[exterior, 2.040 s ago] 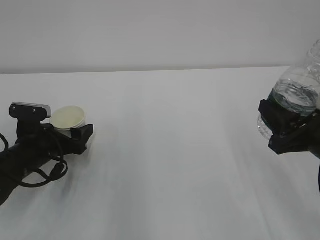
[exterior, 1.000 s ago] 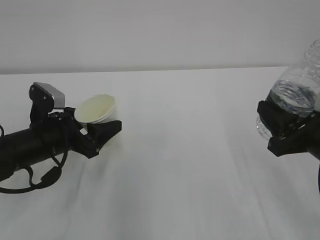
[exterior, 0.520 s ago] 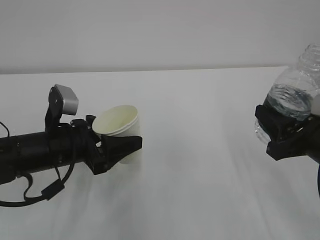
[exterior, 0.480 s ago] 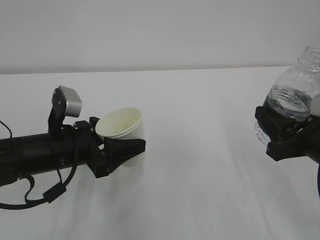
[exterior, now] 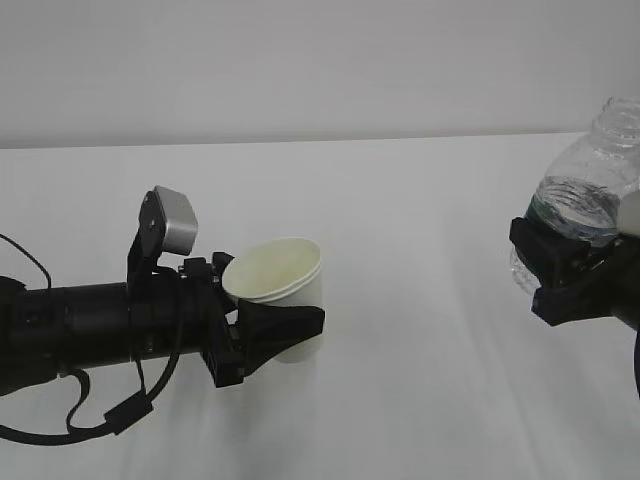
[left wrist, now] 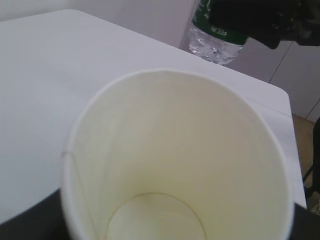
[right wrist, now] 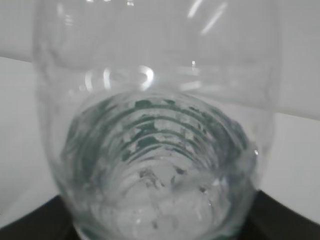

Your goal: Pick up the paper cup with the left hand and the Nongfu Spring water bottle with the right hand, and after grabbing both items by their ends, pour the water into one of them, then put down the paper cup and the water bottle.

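Note:
The white paper cup [exterior: 283,283] with its cream inside hangs left of the table's middle, mouth up and slightly tilted. My left gripper [exterior: 290,328] is shut on its lower part. In the left wrist view the cup's inside [left wrist: 175,165] looks dry, with dark fingers [left wrist: 27,222] at the bottom corners. At the right edge my right gripper [exterior: 560,272] is shut on the base of the Nongfu Spring water bottle [exterior: 592,180], held up and tilted, uncapped neck at the top. Water [exterior: 575,205] sits low in it. The right wrist view looks through the bottle [right wrist: 155,100] and water [right wrist: 160,200].
The white table [exterior: 420,400] stretches between the two arms, with a plain pale wall behind it. Black cables [exterior: 100,420] loop under the left arm. The left wrist view shows the bottle [left wrist: 215,42] ahead of the cup and the table's far edge [left wrist: 280,92].
The left arm has lifted the cup and carried it right toward the table's middle. The right gripper has stayed almost in place, and the bottle stands a little more upright.

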Controlling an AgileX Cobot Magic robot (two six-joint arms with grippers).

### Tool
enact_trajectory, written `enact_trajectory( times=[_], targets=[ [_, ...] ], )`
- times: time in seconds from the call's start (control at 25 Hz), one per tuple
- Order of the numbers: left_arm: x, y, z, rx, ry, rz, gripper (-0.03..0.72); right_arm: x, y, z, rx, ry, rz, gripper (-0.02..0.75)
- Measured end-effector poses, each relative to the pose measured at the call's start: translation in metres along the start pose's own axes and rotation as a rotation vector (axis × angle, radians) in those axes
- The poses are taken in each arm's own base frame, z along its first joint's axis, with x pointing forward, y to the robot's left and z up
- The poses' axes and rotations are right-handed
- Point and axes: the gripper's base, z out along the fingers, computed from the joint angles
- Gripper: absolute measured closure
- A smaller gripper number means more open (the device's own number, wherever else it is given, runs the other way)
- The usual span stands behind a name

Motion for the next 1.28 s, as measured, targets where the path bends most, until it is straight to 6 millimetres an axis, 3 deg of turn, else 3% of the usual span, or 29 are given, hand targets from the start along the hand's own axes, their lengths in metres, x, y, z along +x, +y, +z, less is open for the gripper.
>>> enact_trajectory(
  times=[0.28,0.52,0.84,1.28],
  targets=[
    [0.002,-0.015,0.010,0.055,0.018,0.001,0.183,0.005,0.000,0.000,0.003,0.052,0.002,0.310],
    [-0.004,-0.019,0.026,0.112,0.089,0.106,0.188,0.005,-0.001,-0.004,0.008,0.113,-0.005,0.310],
    [-0.018,-0.027,0.043,0.154,0.061,0.166,0.216,-0.014,-0.002,-0.022,0.033,0.138,-0.034,0.310],
    [-0.008,-0.035,0.054,0.157,0.097,0.124,0.211,-0.015,0.002,-0.031,-0.015,0.201,-0.111,0.310]
  ],
)
